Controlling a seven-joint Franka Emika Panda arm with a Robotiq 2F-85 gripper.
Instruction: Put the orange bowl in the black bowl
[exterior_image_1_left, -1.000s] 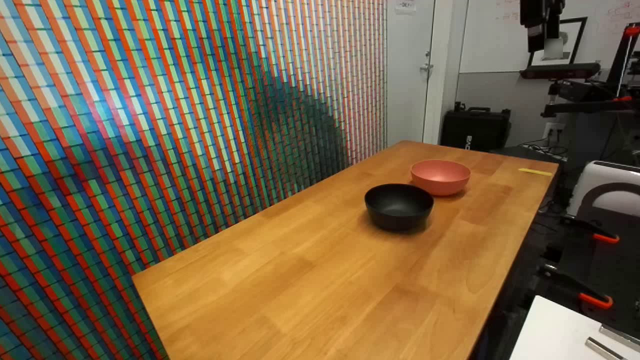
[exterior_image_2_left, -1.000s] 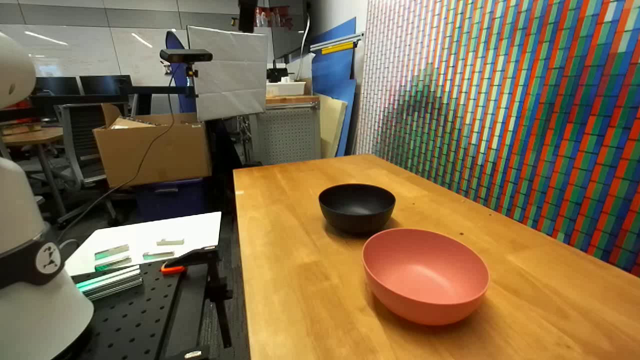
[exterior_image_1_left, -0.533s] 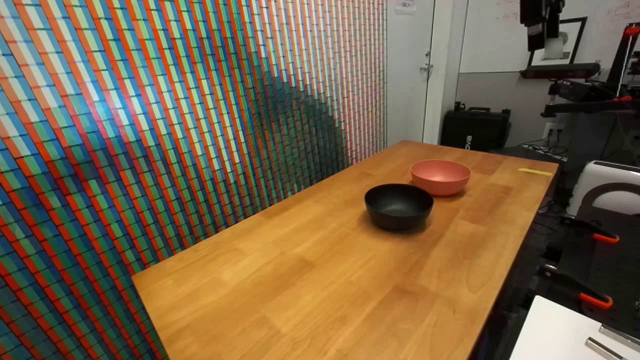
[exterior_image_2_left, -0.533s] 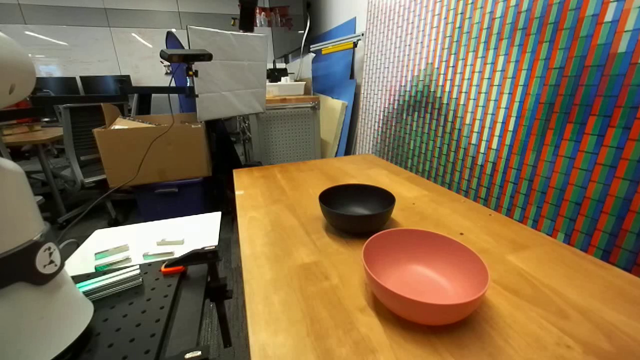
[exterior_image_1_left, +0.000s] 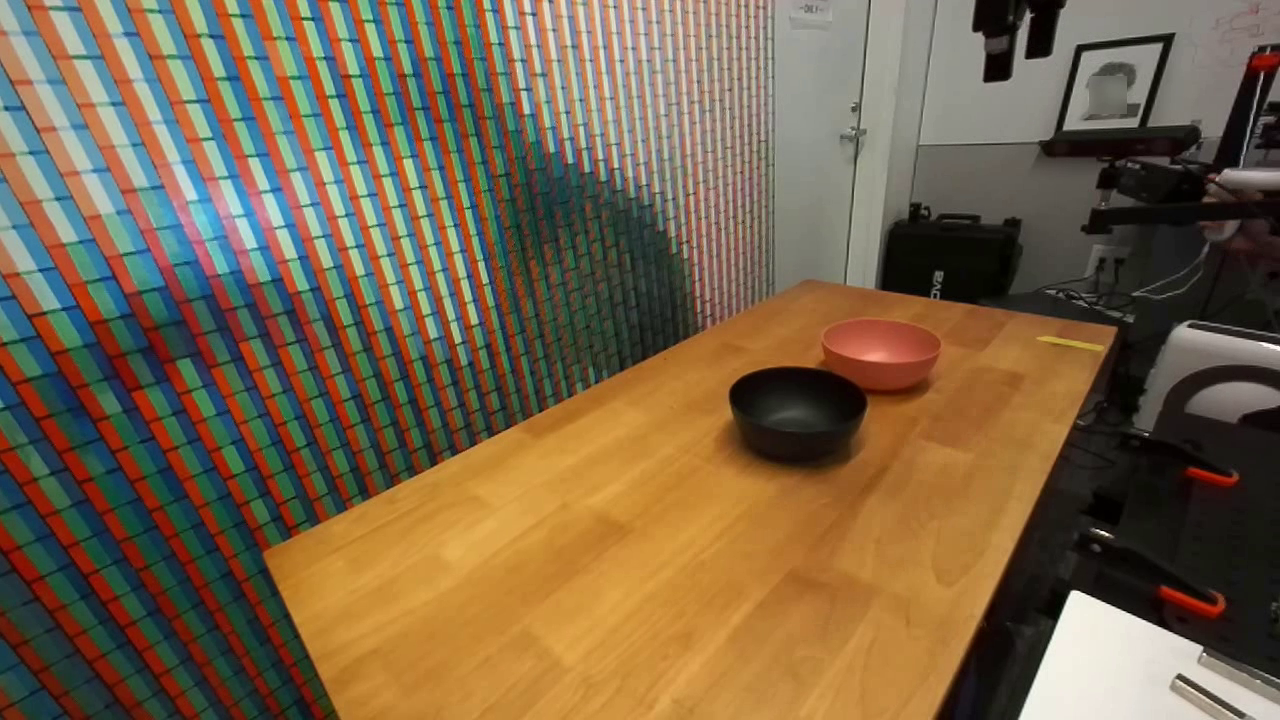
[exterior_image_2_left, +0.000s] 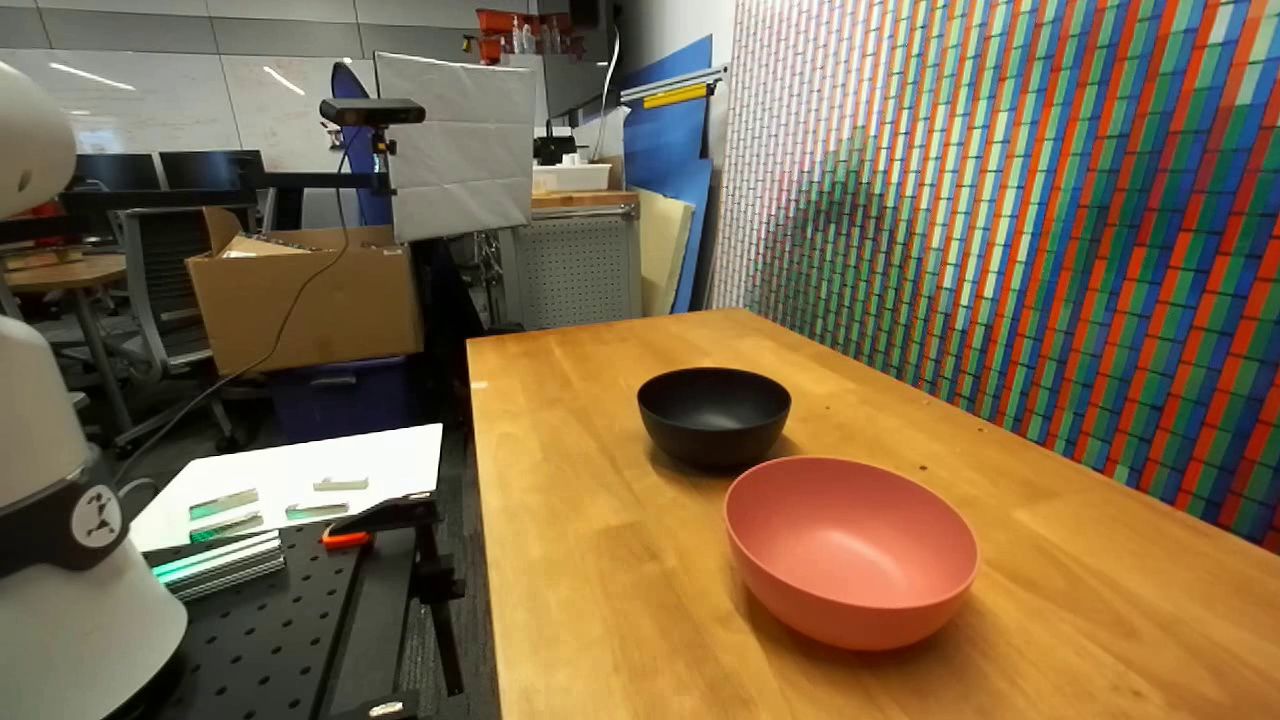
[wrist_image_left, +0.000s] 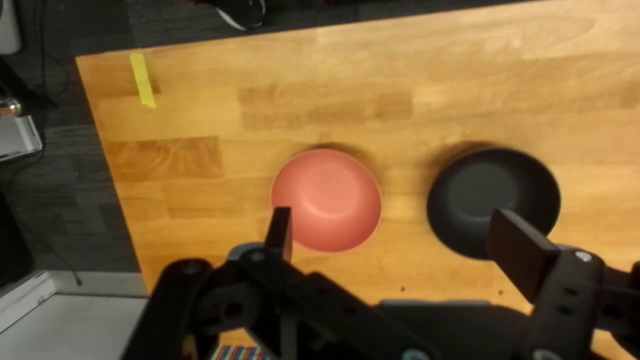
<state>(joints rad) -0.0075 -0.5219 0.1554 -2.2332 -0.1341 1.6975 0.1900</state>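
The orange bowl (wrist_image_left: 327, 195) lies below, off-centre

My pincer (wrist_image_left: 392, 226) is spread wide, empty, high above. In the wrist view the orange bowl stands on the desk (wrist_image_left: 400, 127) left of my gap's middle, the black bowl (wrist_image_left: 482, 190) right of it. The orange one faces upward (being round, it has no long axis). I think I must shift sideways before descending.

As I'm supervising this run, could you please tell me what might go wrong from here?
In the wrist view, the open gripper overlaps both the orange bowl and the black bowl; lowered without realigning, it might knock either. The black bowl looks only slightly wider, so the orange bowl could tilt or jam going in.
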